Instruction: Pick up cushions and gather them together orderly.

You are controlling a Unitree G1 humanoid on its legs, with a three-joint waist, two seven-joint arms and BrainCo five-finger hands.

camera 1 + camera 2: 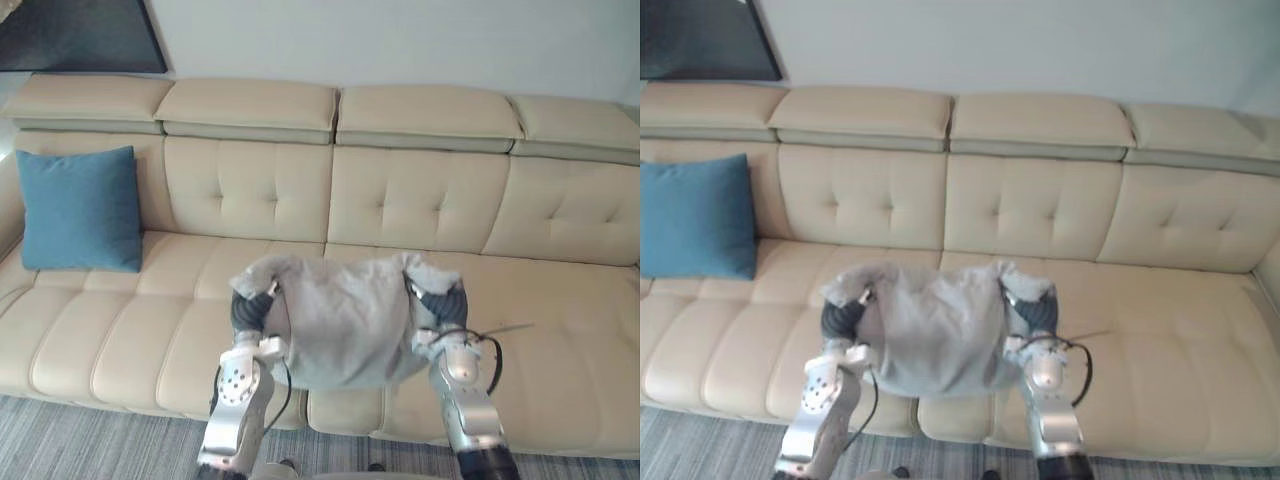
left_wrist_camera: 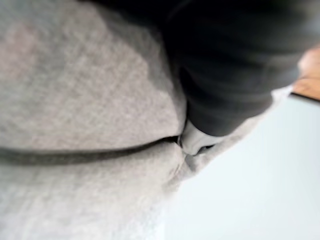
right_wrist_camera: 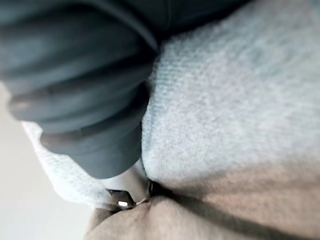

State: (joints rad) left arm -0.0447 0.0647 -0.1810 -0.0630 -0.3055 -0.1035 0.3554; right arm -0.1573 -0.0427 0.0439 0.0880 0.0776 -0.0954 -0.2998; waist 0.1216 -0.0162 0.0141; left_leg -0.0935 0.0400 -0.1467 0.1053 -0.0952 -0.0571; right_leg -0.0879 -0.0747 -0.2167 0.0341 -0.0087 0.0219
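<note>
A grey cushion (image 1: pixel 345 320) hangs in front of me above the sofa's seat, held up between both hands. My left hand (image 1: pixel 250 310) grips its left upper corner and my right hand (image 1: pixel 442 300) its right upper corner; the cloth bunches over both. In the left wrist view a finger (image 2: pixel 195 141) of the left hand (image 2: pixel 235 65) digs into a fold of the grey cushion (image 2: pixel 75 90). The right wrist view shows the same: a finger (image 3: pixel 127 192) of the right hand (image 3: pixel 85 85) sinks into the grey cushion (image 3: pixel 235 100). A blue cushion (image 1: pixel 80 208) leans upright against the backrest at the sofa's far left.
The long beige leather sofa (image 1: pixel 560 330) spans the whole view, with bare seat on both sides of the held cushion. A grey striped carpet (image 1: pixel 80 440) runs along its front edge. A dark panel (image 1: pixel 70 30) hangs on the wall at top left.
</note>
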